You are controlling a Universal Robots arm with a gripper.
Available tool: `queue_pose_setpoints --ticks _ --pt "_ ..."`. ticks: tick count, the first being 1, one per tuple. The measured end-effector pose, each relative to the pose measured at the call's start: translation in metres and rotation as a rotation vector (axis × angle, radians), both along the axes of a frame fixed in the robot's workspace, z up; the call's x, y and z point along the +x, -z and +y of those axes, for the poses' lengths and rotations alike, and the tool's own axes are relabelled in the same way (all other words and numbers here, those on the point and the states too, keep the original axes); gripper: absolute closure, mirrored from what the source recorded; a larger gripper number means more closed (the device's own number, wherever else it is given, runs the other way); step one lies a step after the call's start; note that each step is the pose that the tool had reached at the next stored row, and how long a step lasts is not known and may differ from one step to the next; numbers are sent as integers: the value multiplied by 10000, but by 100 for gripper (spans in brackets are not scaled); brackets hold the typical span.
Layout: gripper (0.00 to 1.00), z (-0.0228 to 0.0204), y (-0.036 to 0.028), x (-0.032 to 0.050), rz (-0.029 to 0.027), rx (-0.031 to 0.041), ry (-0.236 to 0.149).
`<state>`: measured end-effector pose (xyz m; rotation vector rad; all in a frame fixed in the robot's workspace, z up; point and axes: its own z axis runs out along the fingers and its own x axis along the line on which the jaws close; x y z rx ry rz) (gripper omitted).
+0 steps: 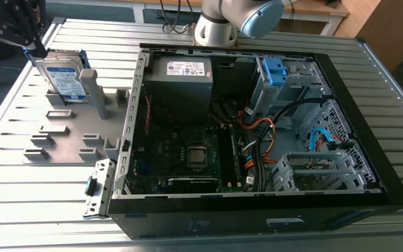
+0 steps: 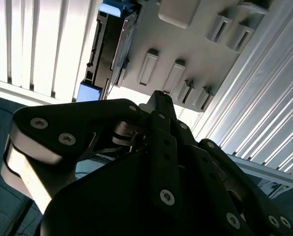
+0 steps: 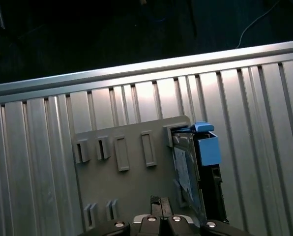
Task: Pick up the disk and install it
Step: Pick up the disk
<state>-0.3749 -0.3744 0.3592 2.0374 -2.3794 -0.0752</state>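
The disk [image 1: 65, 79] is a silver drive with a white-and-blue label in a blue carrier. It stands on edge in a slot of the grey holder plate [image 1: 61, 131] at the exterior view's left. My black gripper [image 1: 37, 48] hangs just above and beside the disk's upper corner, apart from it. In the first wrist view the fingertips [image 3: 159, 202] lie close together over the holder plate [image 3: 117, 187], next to the disk [image 3: 186, 167], with nothing between them. The second wrist view has the gripper's linkage in front and the disk [image 2: 107, 49] beyond it.
An open black computer case [image 1: 257, 210] lies on the slatted metal table [image 1: 33, 210], right of the holder. Inside are a grey power supply [image 1: 180, 79], a motherboard, cables and a drive cage with a blue latch [image 1: 275, 71]. The arm's base [image 1: 215, 26] stands behind the case.
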Motion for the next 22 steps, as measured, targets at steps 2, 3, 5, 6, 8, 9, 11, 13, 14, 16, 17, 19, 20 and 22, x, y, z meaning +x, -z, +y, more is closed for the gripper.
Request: queue_pose_setpoints --ticks 2,3,5,6,8,9,11,13,14,16,17,19,20,22 --pt "89 0 0 0 0 0 -268" --pt "89 0 1 0 0 0 -416" --pt "89 0 1 0 0 0 -688" --pt "89 0 1 0 0 0 -806" --pt "89 0 1 0 1 0 -886" --pt "89 0 1 0 1 -1 -886" --pt "89 0 1 0 0 0 -886" --pt "89 0 1 0 0 -1 -886" --pt "89 0 1 0 1 -1 -887" --pt "89 0 1 0 0 0 -887" --pt "89 0 1 0 1 -1 -887" --pt "89 0 1 0 1 -1 -887" --pt "83 0 1 0 0 -1 -887" --pt "77 0 1 0 0 0 -887"
